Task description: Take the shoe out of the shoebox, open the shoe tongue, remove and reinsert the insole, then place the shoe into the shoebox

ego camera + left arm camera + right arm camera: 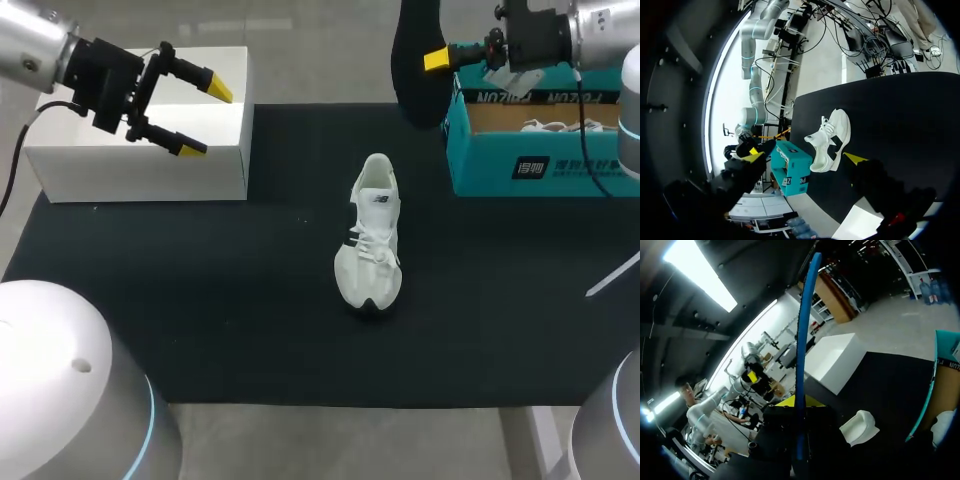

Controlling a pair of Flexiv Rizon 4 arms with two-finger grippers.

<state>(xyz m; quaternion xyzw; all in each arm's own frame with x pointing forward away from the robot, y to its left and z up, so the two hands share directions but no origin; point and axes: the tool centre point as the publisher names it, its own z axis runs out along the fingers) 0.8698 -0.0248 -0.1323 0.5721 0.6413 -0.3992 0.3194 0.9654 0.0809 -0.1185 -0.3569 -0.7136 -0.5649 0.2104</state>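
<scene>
A white shoe with black trim lies on the black mat in the middle of the table, its heel toward the back. At the back right my right gripper is shut on a black insole, which hangs upright beside the teal shoebox. In the right wrist view the insole shows edge-on with a blue rim, rising from between the fingers, and the shoe lies below. My left gripper is open over the white box at the back left; its wrist view shows the shoe ahead of the spread fingers.
A white open box stands at the back left corner of the black mat. Inside the teal shoebox lies another white shoe. The teal shoebox also appears in the left wrist view.
</scene>
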